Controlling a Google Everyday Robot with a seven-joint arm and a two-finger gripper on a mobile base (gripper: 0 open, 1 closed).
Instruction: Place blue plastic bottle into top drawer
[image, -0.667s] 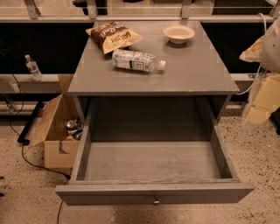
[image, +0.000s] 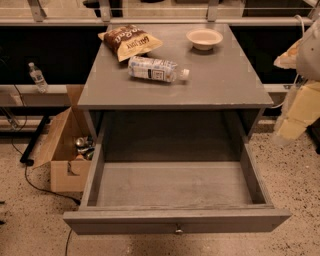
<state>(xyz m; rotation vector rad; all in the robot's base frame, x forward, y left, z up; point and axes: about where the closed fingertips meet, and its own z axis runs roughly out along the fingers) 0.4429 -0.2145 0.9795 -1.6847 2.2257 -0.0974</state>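
We see the gripper (image: 299, 111) only as a pale yellow and white shape at the right edge of the view. It hangs off the side of the grey table (image: 220, 85), higher than the tabletop, and touches nothing we can make out. We cannot tell whether it is wide or narrow, and nothing shows in its hold.

Nearest to it is the right edge of the tabletop. The top drawer is pulled far out toward us, with its grey bottom in plain view and its flat front panel lowest in the view. A small round metal knob (image: 178, 230) sits at the middle of that panel.

Above, on the tabletop, the blue plastic bottle (image: 156, 69) lies on its side near the middle left. Its white cap points right and the dark square patch on its label faces up. It is well apart from the gripper and outside the drawer.

Just behind the bottle lies a brown and yellow chip bag (image: 129, 41), close to it. A shallow cream bowl (image: 204, 38) stands toward the back right, apart from both.

On the speckled floor (image: 295, 170) to the left of the table is an open cardboard box (image: 62, 150) with some metal cans inside. Farther left a small clear bottle (image: 37, 77) stands upright on a low ledge, and a dark cable (image: 37, 189) trails across the floor.
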